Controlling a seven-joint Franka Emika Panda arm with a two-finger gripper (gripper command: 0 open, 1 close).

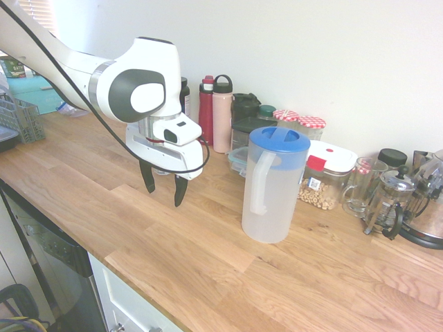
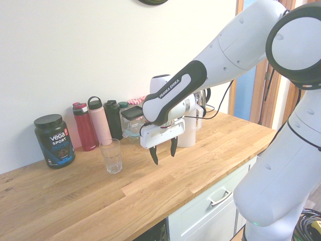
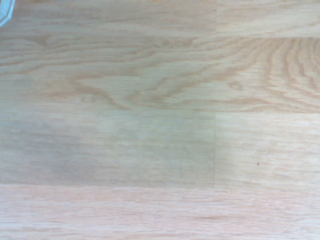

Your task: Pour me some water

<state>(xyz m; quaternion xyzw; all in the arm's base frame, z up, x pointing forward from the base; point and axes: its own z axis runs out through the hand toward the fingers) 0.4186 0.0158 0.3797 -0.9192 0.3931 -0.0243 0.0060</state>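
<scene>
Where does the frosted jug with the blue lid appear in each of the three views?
First exterior view: the jug stands right of centre on the worktop, right of the gripper.
Second exterior view: mostly hidden behind the arm; a white sliver shows.
Wrist view: not visible.
Shared landmark: the pink bottle.

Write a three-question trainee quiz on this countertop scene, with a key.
1. True or false: the gripper holds the jug.
2. What colour is the jug's lid? A red, B blue, C green.
3. Fill in: the empty drinking glass stands on the ____.

Key: 1 false, its jaws are open and empty above the counter; 2 B; 3 counter.
</scene>
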